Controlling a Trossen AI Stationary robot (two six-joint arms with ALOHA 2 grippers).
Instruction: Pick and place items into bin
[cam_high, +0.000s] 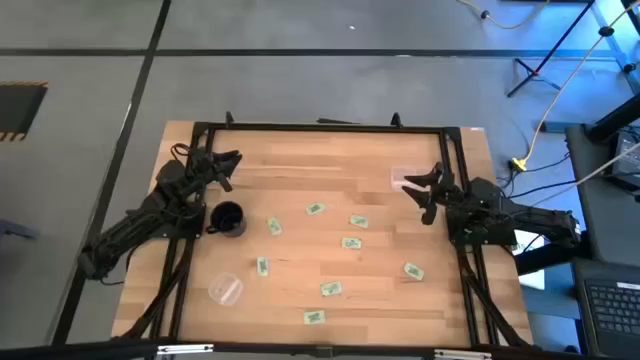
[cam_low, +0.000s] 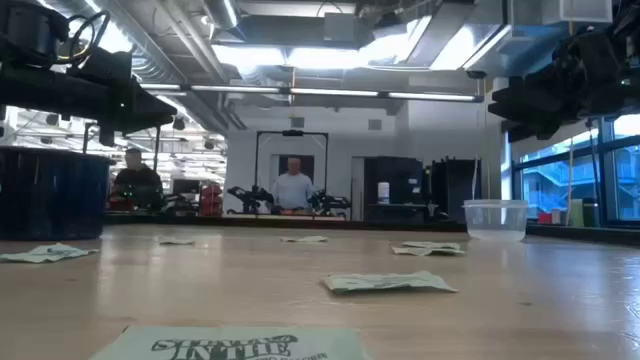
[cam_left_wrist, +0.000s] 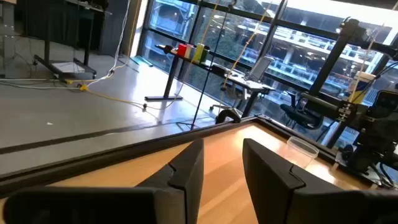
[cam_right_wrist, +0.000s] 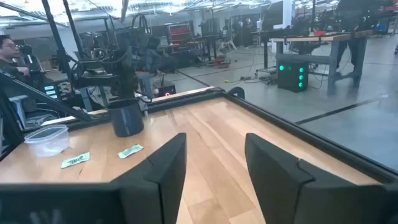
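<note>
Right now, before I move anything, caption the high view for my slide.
Both arms wait at the table's far corners, left pincer and right pincer open, green packets scattered beside a black cup.

The table (cam_high: 300, 160) has a light wood top of jointed planks, smooth, with a soft satin sheen visible in the low view. A dark frame (cam_high: 320, 127) borders the top; its material cannot be told. The packets (cam_high: 352, 243) look like thin paper or film, pale green with dark print, lying flat and slightly crinkled. The cup (cam_high: 228, 218) is black with a dull gloss. Two clear plastic containers (cam_high: 225, 289) are transparent and glossy. The fingers (cam_right_wrist: 165, 165) of the right gripper (cam_right_wrist: 214, 165) are matt black, smooth-faced.
</note>
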